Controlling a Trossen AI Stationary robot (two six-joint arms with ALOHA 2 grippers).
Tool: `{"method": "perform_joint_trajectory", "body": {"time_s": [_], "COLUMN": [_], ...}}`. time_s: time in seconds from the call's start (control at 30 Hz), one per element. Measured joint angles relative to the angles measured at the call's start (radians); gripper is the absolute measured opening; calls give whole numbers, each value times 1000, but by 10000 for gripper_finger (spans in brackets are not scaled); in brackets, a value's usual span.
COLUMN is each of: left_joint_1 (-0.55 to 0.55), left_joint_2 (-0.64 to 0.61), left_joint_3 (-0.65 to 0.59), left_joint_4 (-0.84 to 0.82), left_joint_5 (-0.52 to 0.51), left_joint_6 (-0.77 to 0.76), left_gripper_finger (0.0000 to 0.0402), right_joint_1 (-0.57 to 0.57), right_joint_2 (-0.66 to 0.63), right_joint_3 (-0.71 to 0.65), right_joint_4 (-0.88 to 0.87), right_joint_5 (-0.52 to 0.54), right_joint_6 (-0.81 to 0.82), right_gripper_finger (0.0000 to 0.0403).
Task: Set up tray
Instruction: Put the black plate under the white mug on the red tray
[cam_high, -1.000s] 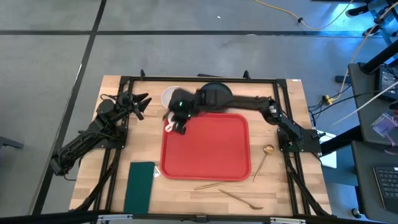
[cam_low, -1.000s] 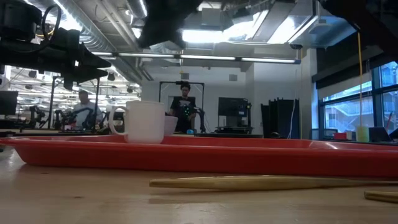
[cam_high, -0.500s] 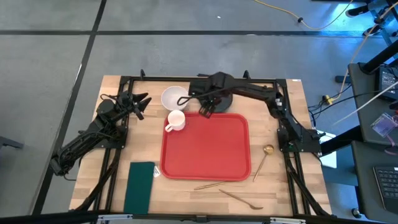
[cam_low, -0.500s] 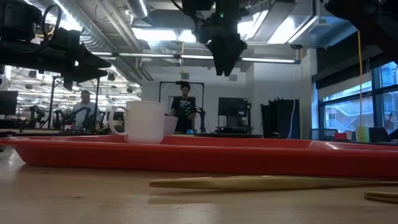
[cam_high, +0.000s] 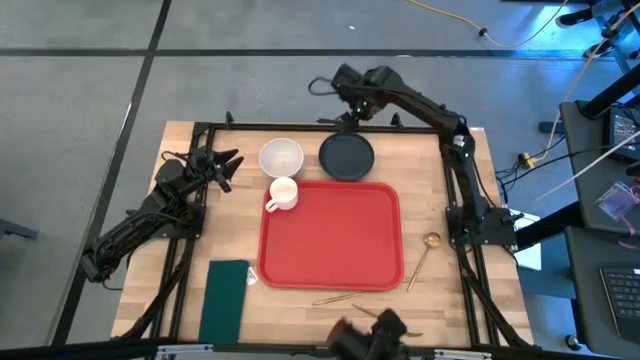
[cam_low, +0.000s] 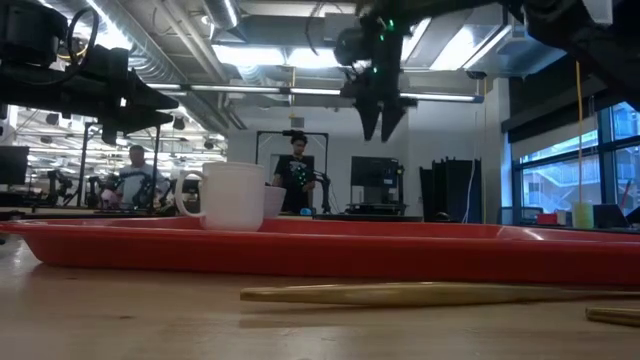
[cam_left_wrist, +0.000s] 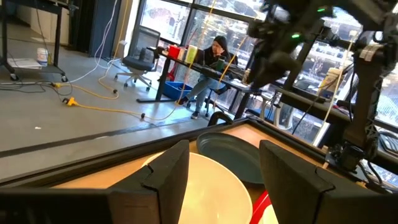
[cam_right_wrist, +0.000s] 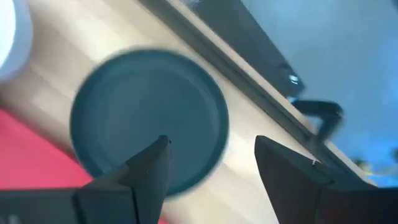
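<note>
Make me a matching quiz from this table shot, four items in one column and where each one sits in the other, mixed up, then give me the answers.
Things:
1. white mug
2. dark plate
3. green napkin
4. gold spoon

Places:
A. on the wood off the tray's right edge
B. on the tray's far left corner
C. on the wood beyond the tray's far edge
D. near the table's near left corner

Pairs: 1-B, 2-C, 3-D, 4-A

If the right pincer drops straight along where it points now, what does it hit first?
Probably the dark plate: the right pincer, open and empty, hangs high over the plate's far edge. Depth is unclear.
</note>
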Motion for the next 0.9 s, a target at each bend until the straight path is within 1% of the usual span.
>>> {"method": "perform_joint_trajectory", "body": {"time_s": [0.07,0.2,0.3,0.4,0.57,0.67,0.73,0.8,0.9], "left_joint_1": [0,0,1,1,1,1,1,1,1], "left_joint_2": [0,0,0,0,0,0,0,0,0], "left_joint_3": [0,0,0,0,0,0,0,0,0], "left_joint_4": [0,-4,-4,-5,-5,-5,-4,-5,-5], "left_joint_5": [0,0,-8,-16,-22,-27,-29,-38,-59], "left_joint_6": [0,0,0,-13,-23,-23,-23,-24,-24], "left_gripper_finger": [187,187,187,187,187,187,187,187,187], "right_joint_1": [-41,-122,-168,-182,-195,-196,-195,-194,-193], "right_joint_2": [1,-8,-44,-81,-159,-192,-206,-211,-210], "right_joint_3": [-37,-131,-235,-367,-600,-737,-803,-841,-892], "right_joint_4": [45,117,236,354,473,600,677,724,746], "right_joint_5": [-66,-160,-254,-276,-344,-344,-344,-309,-226], "right_joint_6": [-39,-42,-42,-43,-44,-37,-27,-42,-67], "right_gripper_finger": [234,234,234,234,234,234,234,234,234]}}
